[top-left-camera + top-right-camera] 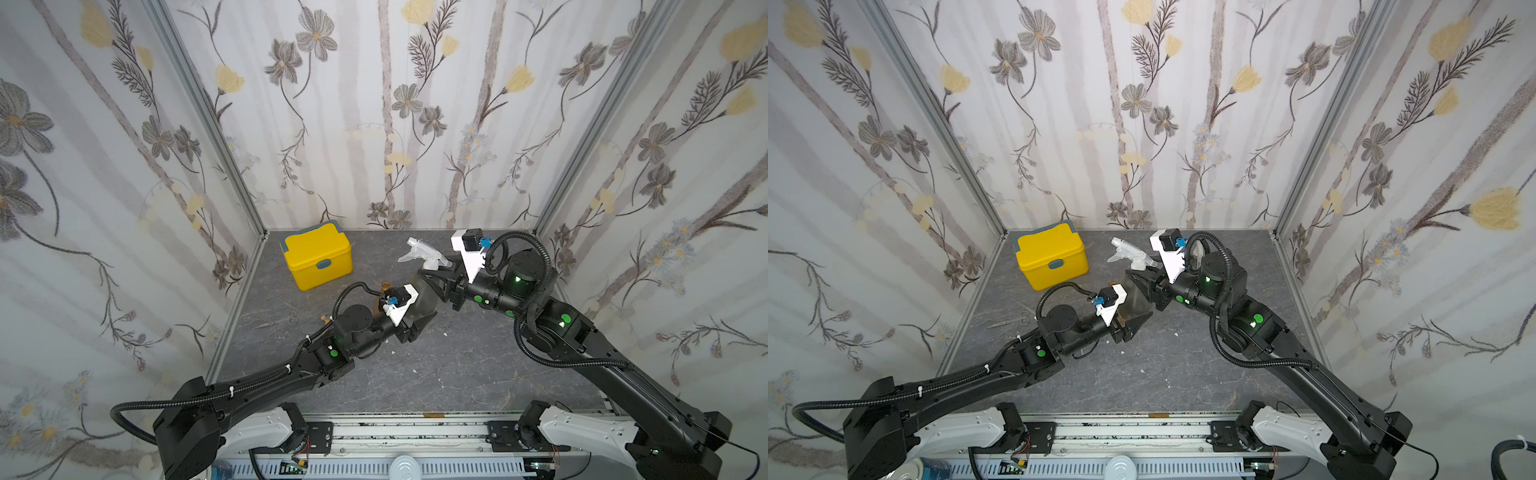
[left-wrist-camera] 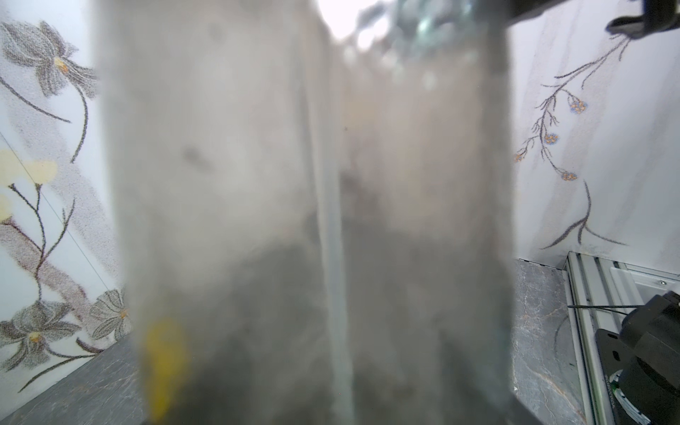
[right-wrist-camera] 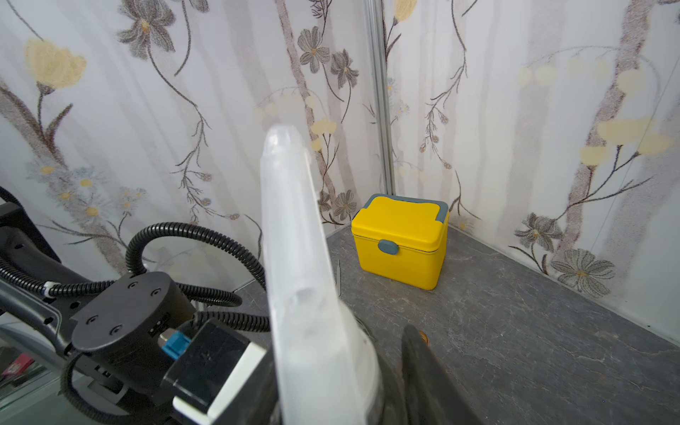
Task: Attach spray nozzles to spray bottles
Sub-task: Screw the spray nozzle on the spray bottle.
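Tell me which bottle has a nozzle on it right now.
The smoky grey bottle in the left gripper: a clear nozzle sits on its neck. The amber bottle beside it shows a bare neck.

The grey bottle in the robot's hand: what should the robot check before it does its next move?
1. The grey bottle is clamped in the left gripper: ok.
2. The clear nozzle sits over the bottle's neck: ok.
3. The dip tube runs down inside the bottle: ok.
4. The nozzle is screwed tight: cannot tell.
5. The right gripper grips the nozzle's collar: cannot tell.
6. The yellow box and the scissors lie apart from both grippers: ok.
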You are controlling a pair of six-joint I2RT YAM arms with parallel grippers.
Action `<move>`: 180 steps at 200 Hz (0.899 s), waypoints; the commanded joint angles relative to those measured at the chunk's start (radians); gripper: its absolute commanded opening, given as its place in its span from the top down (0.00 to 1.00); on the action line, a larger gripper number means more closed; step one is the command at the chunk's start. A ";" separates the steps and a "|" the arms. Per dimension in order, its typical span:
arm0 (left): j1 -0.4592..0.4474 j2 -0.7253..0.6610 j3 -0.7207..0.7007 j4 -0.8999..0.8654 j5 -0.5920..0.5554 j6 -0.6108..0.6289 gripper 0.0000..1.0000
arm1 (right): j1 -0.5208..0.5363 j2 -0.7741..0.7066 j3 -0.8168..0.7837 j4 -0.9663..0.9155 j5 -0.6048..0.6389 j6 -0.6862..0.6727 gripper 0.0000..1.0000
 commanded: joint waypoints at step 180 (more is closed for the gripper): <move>-0.001 -0.005 0.005 0.076 0.019 0.005 0.33 | -0.108 0.006 0.137 -0.167 -0.152 -0.096 0.44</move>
